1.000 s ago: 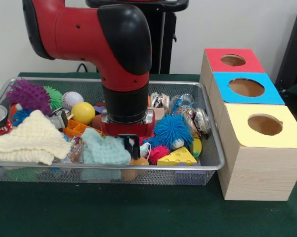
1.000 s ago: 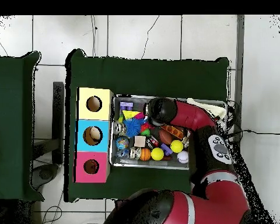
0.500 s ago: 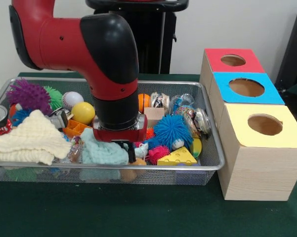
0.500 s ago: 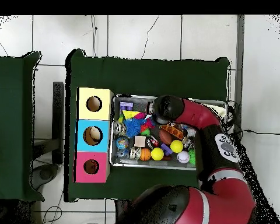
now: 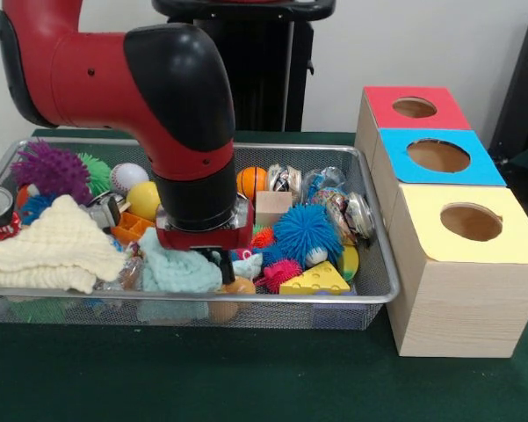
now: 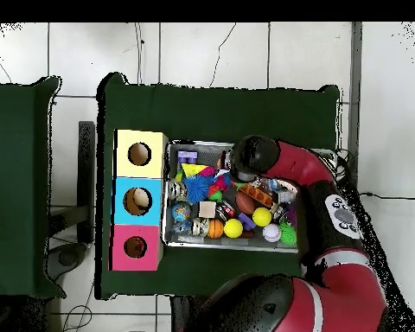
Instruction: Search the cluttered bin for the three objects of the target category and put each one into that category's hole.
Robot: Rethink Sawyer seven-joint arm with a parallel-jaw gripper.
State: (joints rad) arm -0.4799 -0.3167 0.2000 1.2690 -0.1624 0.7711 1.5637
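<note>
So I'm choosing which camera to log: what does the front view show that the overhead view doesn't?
Only the front view shows the cream cloth, the mint cloth under the gripper and the wooden box sides. Only the overhead view shows the surrounding floor tiles and the arm's lower body. Both show the wire bin, the yellow ball and the red, blue and yellow hole tops.

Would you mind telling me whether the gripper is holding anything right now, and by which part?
It cannot be told: the gripper is low among the bin's clutter beside the teal cloth, its tips hidden.
</note>
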